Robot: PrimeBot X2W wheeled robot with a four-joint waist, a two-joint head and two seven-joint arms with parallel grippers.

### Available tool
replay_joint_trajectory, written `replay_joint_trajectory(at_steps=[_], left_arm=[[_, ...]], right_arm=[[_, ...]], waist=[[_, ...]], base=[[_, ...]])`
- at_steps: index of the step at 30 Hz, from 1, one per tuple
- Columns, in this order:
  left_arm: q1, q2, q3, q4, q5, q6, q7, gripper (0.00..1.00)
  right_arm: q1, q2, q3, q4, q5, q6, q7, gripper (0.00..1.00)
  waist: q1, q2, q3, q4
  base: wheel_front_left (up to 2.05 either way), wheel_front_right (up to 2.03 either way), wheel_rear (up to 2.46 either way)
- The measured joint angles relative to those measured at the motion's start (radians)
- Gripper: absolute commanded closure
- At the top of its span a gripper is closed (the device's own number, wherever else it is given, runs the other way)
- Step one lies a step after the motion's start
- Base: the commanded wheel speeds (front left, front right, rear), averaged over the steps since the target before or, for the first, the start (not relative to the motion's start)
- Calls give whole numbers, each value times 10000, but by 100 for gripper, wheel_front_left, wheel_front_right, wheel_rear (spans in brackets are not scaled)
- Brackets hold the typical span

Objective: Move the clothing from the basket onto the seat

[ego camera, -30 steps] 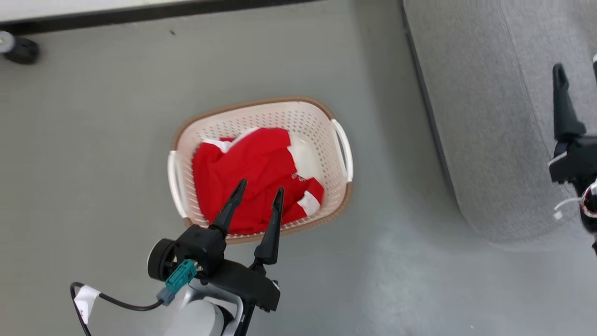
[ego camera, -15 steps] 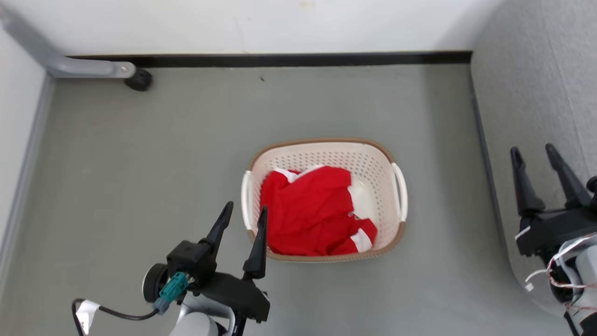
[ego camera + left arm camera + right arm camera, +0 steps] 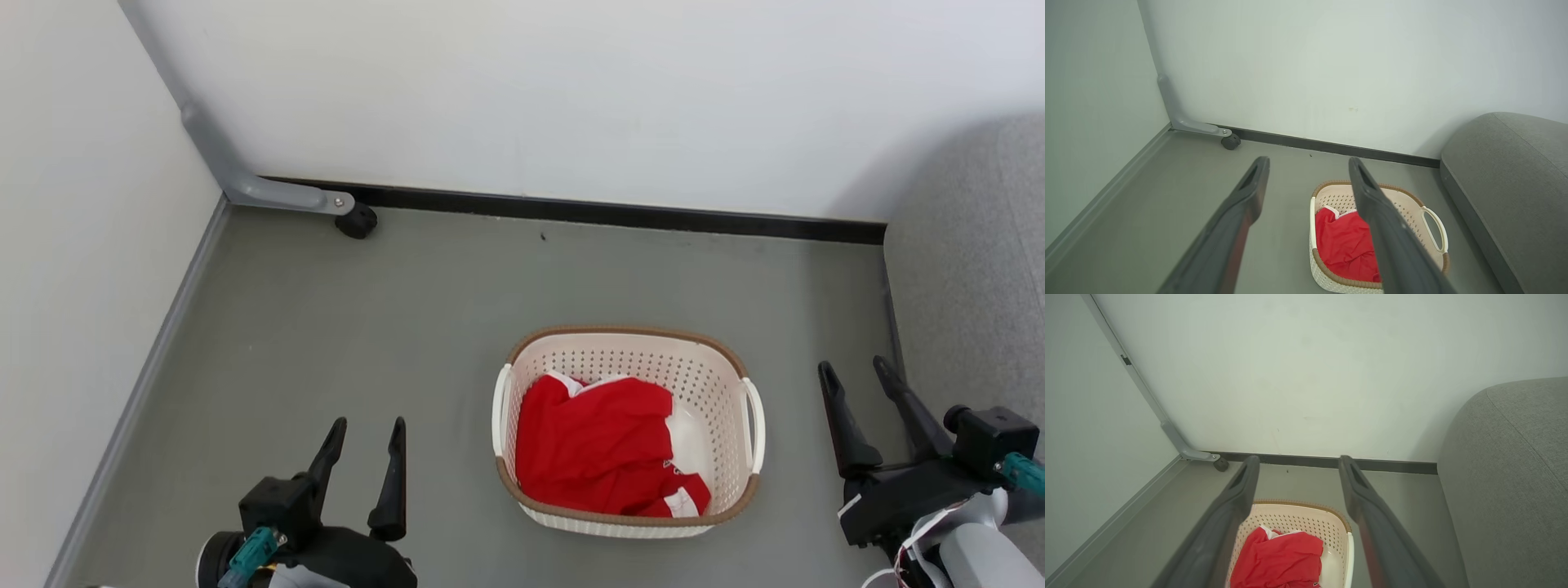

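Observation:
The red clothing (image 3: 600, 445) with white trim lies bunched inside the cream basket (image 3: 727, 384), which stands on the grey floor. The grey seat (image 3: 971, 302) runs along the right edge. My left gripper (image 3: 367, 425) hangs open to the left of the basket, nothing between its fingers. To the basket's right, my right gripper (image 3: 857, 367) is open too, beside the seat's front. In the left wrist view the clothing (image 3: 1343, 245) and basket (image 3: 1433, 220) sit low, behind the open gripper (image 3: 1308, 163), with the seat (image 3: 1511, 179) at right. The right wrist view shows clothing (image 3: 1278, 559), basket (image 3: 1298, 512) and seat (image 3: 1511, 477) past the open gripper (image 3: 1296, 461).
White walls meet in a corner at the back left. A grey bracket with a black caster (image 3: 357, 220) stands at the foot of the back wall. A dark skirting strip (image 3: 620, 214) runs along that wall. Bare grey floor surrounds the basket.
The head camera has tilted up, so the basket now sits lower and further right in the picture. My left gripper is off the clothing, left of the basket; both stay open.

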Motion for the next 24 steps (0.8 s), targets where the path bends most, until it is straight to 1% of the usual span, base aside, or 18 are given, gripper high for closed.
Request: replay_joint_trajectory(at_steps=[9,19,24], left_arm=[[492,125,313,46,-4,58,-63,0],[630,144,566,-13,-2,84,-65,0],[750,136,635,-38,4,86,-65,0]], right_arm=[[594,303,-188,-274,-107,-2,0,0],[929,780,-391,-514,-240,-4,0,0],[1051,851,-497,-539,-307,-6,2,0]], waist=[[1,1,-799,113],[2,1,-1036,-187],[2,2,-1083,-372]], base=[[0,0,0],[0,0,0],[0,0,0]])
